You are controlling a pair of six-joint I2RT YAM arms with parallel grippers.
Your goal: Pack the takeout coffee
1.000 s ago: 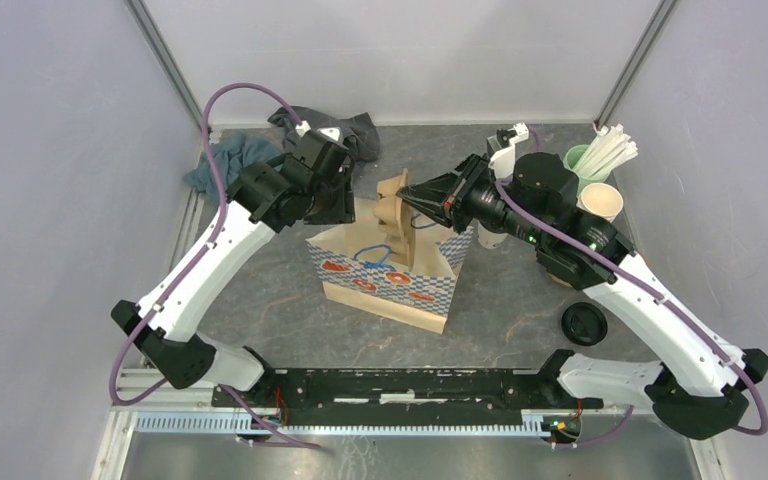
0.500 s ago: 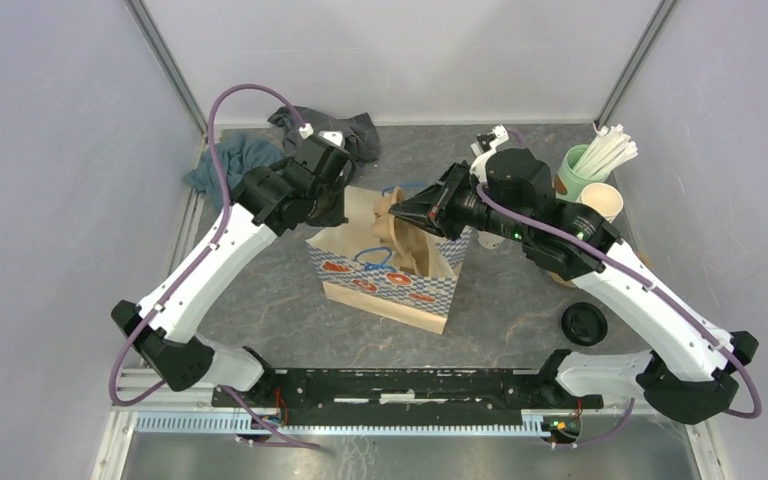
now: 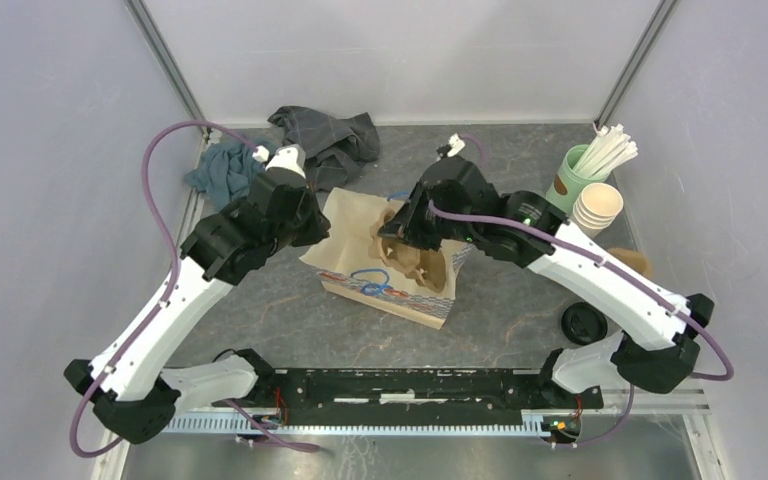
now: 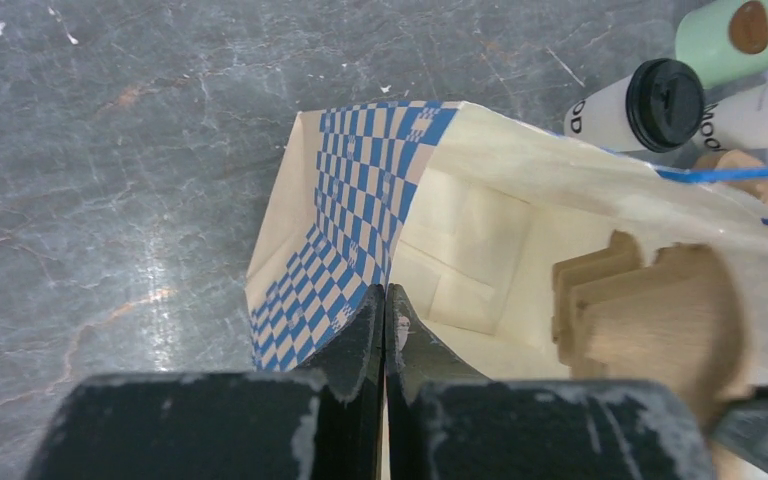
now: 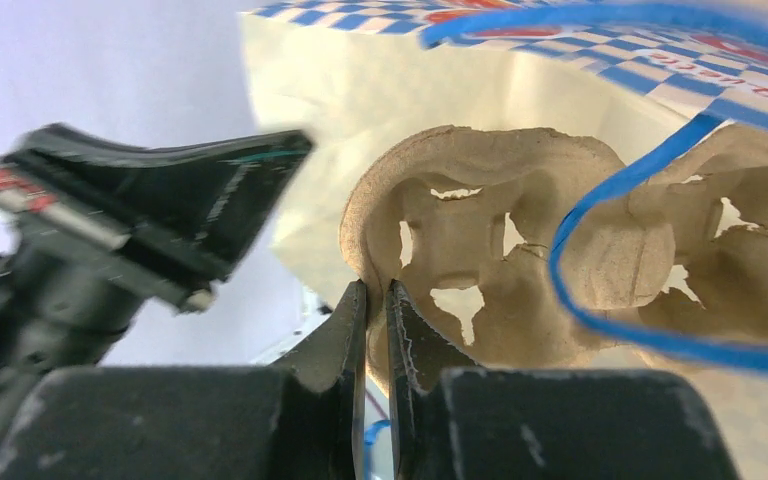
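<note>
The takeout coffee (image 4: 610,108), a white cup with a black lid, stands past the bag's far corner in the left wrist view; the right arm hides it from above. A blue-checked paper bag (image 3: 392,290) stands on the table, mouth open. My left gripper (image 4: 385,297) (image 3: 312,228) is shut on the bag's rim at its left corner. A brown moulded cup carrier (image 3: 412,252) (image 5: 520,250) sits partly inside the bag. My right gripper (image 5: 377,290) (image 3: 400,232) is shut on the carrier's edge.
A mint-green cup of white straws (image 3: 582,168) and a stack of lidless cream cups (image 3: 600,208) stand at the back right. A loose black lid (image 3: 584,324) lies near the right arm's base. A blue cloth (image 3: 228,160) and a grey cloth (image 3: 330,135) lie at the back left.
My left gripper has closed on the bag's rim. The right gripper has swung left and down, carrying the carrier into the bag's mouth.
</note>
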